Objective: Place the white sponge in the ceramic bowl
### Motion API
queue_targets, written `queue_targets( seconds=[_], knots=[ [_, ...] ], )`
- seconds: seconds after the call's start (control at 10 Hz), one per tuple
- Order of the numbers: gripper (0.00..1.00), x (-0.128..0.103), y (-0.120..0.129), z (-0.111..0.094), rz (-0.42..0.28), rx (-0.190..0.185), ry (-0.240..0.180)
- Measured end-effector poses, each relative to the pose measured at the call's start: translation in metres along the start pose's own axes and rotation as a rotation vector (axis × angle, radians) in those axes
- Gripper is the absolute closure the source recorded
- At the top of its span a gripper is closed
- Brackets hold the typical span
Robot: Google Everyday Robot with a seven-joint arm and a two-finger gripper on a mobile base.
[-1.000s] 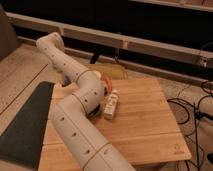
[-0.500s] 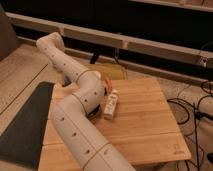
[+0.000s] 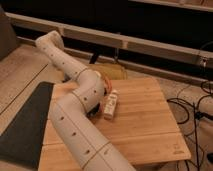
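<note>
one white sponge (image 3: 111,104) beside the arm (image 3: 80,97); gripper hidden, perhaps beneath it.

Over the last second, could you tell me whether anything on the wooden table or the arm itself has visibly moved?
The arm has shifted slightly. The robot arm lies folded across the left of the wooden table in nearly the same pose, with the white sponge beside its elbow, in the same spot. The gripper is not in view, hidden behind the arm, and no ceramic bowl can be seen. The dark mat on the left has not moved either.
</note>
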Motion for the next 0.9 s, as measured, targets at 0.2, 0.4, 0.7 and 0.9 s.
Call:
queue_targets(
  seconds=[0.2,0.4,0.7,0.9],
  knots=[
    [1.00,-0.021,-0.009,-0.003,-0.053,0.044,-0.071],
    [1.00,-0.033,-0.011,0.000,-0.086,0.057,-0.115],
    [1.00,-0.033,-0.012,0.001,-0.089,0.056,-0.121],
    [1.00,-0.033,-0.013,0.001,-0.092,0.061,-0.119]
  ],
)
